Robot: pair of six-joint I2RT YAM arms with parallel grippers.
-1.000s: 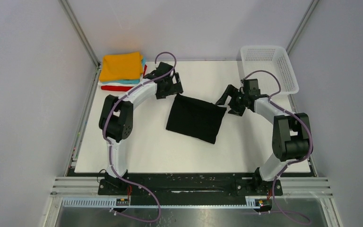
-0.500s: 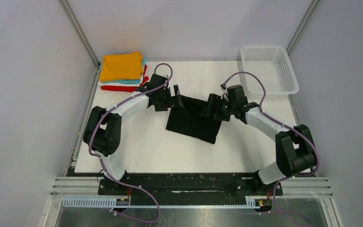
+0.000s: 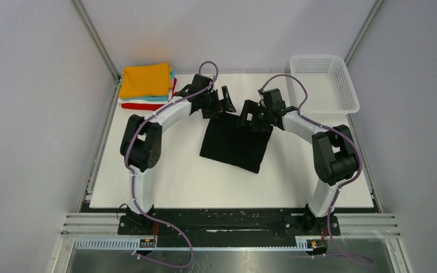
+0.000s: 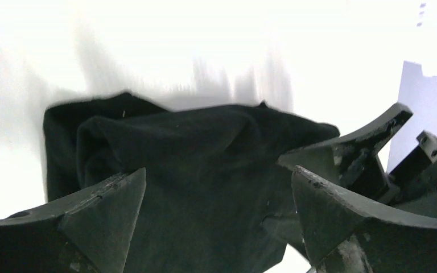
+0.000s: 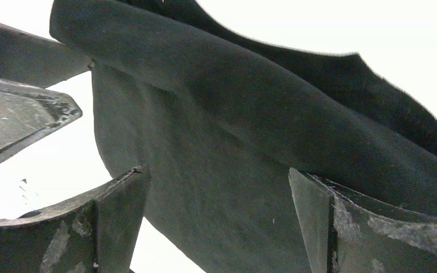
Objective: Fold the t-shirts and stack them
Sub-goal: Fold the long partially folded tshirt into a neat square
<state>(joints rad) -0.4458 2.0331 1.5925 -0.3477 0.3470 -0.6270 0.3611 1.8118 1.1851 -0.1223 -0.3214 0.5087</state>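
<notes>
The black t-shirt lies folded into a rough square in the middle of the white table. My left gripper hangs open over its far edge, left of centre. In the left wrist view the open gripper frames the black cloth. My right gripper is open at the same far edge, close beside the left one. In the right wrist view it straddles a raised fold of the shirt. A folded stack with the orange shirt on top of teal, white and red ones sits at the back left.
A white mesh basket stands at the back right corner. Bare white table surrounds the black shirt. Grey walls and metal rails close in the table. The two grippers are only a few centimetres apart.
Both grippers moved inward from the shirt's far corners and now sit close together at the middle of its far edge. The shirt's shape looks almost unchanged.
</notes>
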